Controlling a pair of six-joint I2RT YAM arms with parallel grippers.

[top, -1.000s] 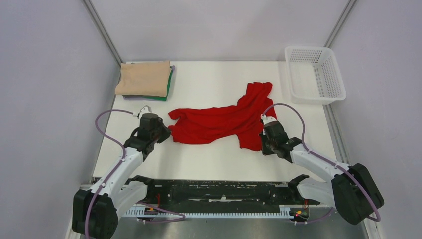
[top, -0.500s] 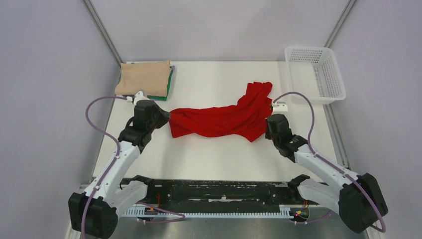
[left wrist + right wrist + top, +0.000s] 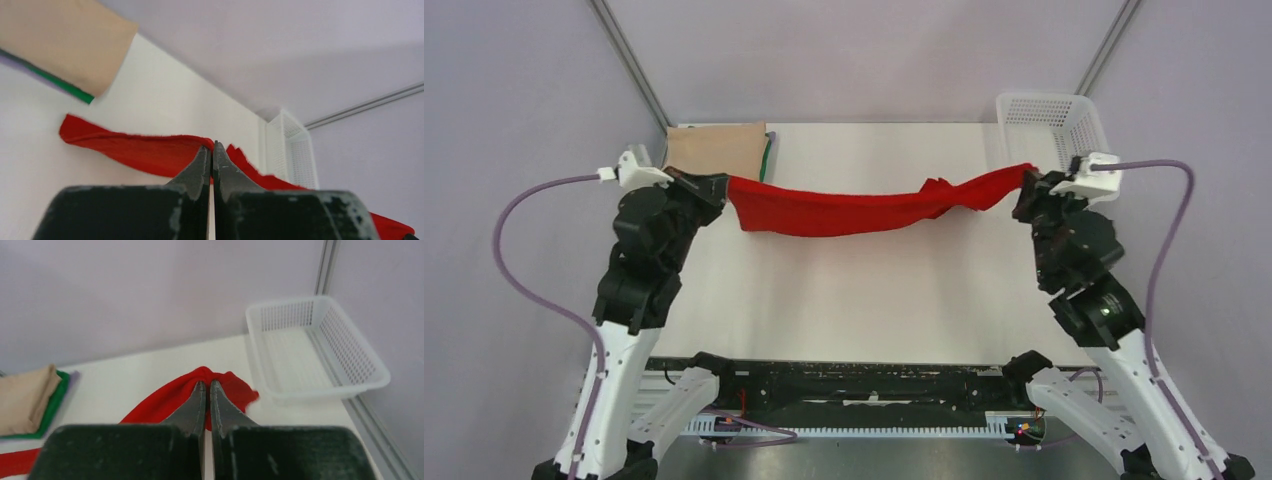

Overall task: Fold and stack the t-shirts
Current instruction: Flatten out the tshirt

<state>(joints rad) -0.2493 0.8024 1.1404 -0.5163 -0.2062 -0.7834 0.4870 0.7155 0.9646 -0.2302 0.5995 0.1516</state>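
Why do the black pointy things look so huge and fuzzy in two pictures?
Left wrist view: the left gripper sits close to the lens, so it looms large and soft. Right wrist view: same for the right gripper. Top view: evenly lit, red t-shirt crisp.

left arm (image 3: 637, 275) held high, far left; left gripper (image 3: 721, 186) clamped on red t-shirt (image 3: 844, 211) | right arm (image 3: 1086, 268) held high, far right; right gripper (image 3: 1027, 180) clamped on its other end

White table (image 3: 854, 300) enclosed by pale lilac walls (image 3: 874, 50), seemingly evenly lit
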